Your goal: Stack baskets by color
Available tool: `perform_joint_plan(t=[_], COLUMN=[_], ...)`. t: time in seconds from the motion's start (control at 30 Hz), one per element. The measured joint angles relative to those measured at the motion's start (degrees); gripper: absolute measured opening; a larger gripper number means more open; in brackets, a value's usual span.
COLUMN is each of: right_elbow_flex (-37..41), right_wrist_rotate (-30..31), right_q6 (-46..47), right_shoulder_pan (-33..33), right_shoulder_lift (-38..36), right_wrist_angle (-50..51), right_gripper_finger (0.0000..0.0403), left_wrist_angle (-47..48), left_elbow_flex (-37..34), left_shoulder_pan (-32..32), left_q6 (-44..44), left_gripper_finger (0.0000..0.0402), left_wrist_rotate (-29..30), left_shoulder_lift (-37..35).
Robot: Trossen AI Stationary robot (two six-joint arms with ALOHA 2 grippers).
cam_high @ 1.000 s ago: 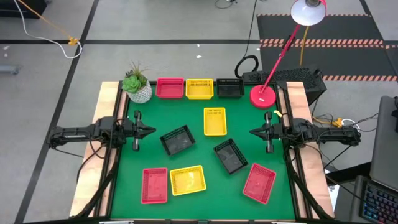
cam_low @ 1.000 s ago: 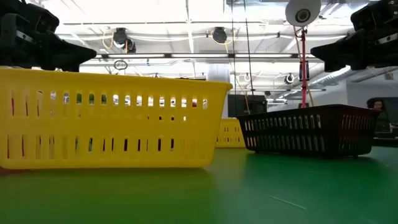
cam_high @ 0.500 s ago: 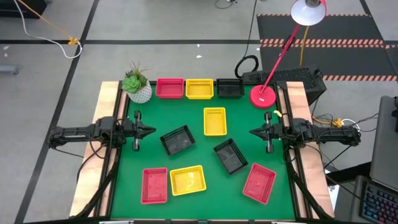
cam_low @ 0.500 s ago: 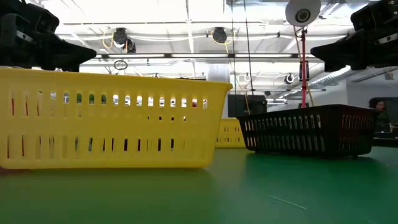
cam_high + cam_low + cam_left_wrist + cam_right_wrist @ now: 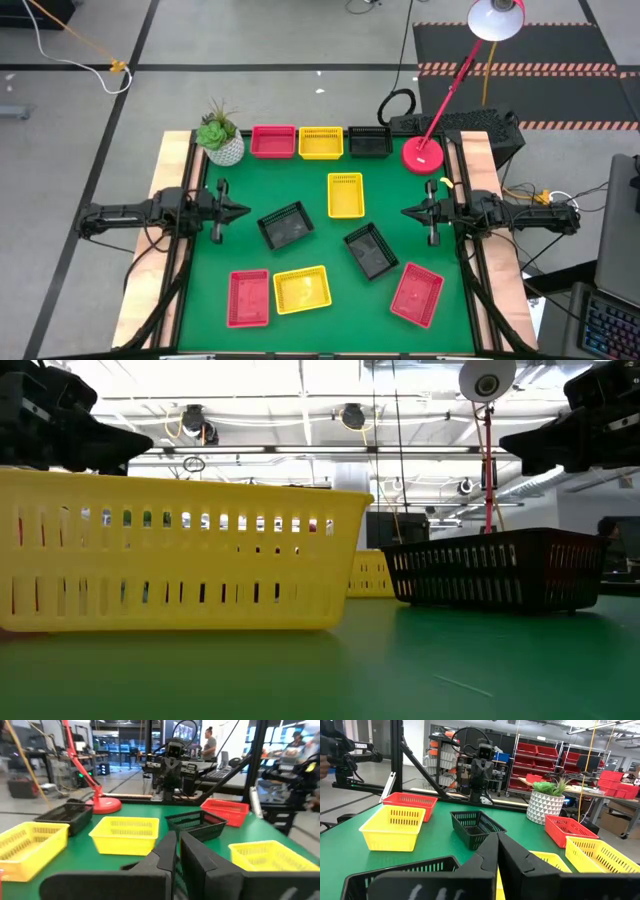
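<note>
Three baskets stand in a row along the far edge: red (image 5: 273,141), yellow (image 5: 321,142), black (image 5: 370,142). Loose on the green mat lie a yellow basket (image 5: 345,194), two black ones (image 5: 285,225) (image 5: 371,250), two red ones (image 5: 249,297) (image 5: 417,294) and another yellow one (image 5: 302,289), each resting on its bottom. My left gripper (image 5: 245,211) hovers level at the mat's left edge, shut and empty. My right gripper (image 5: 405,212) hovers level at the right edge, shut and empty, facing the left one. Both stand above and apart from the baskets.
A white plant pot (image 5: 222,146) stands at the far left corner and a red lamp base (image 5: 423,154) at the far right corner, its arm slanting up beyond the table. Bare green mat (image 5: 320,325) lies along the near edge and between the loose baskets.
My left gripper has rolled a little about the line it points along, staying in place. Nothing else has moved.
</note>
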State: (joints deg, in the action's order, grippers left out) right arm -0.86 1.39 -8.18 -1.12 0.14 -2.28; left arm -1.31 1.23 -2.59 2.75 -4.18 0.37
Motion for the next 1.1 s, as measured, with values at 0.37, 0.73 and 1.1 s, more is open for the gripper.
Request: perform_joint_plan(t=[0.37,0.73,1.1], right_elbow_flex=[0.0,0.0,0.0], right_wrist_rotate=[0.0,0.0,0.0], right_q6=[0.0,0.0,0.0], right_shoulder_pan=[0.0,0.0,0.0], right_shoulder_lift=[0.0,0.0,0.0], right_wrist_angle=[0.0,0.0,0.0], right_gripper_finger=[0.0000,0.0000,0.0000], left_wrist_angle=[5.6,16.5,27.2], left_elbow_flex=[12.2,32.6,50.6], left_shoulder_pan=[0.0,0.0,0.1], left_q6=[1.9,0.3,-5.3], left_gripper_finger=[0.0026,0.0026,0.0026], left_wrist_rotate=[-2.9,-3.1,-0.3], left_shoulder_lift=[6.9,19.2,28.8])
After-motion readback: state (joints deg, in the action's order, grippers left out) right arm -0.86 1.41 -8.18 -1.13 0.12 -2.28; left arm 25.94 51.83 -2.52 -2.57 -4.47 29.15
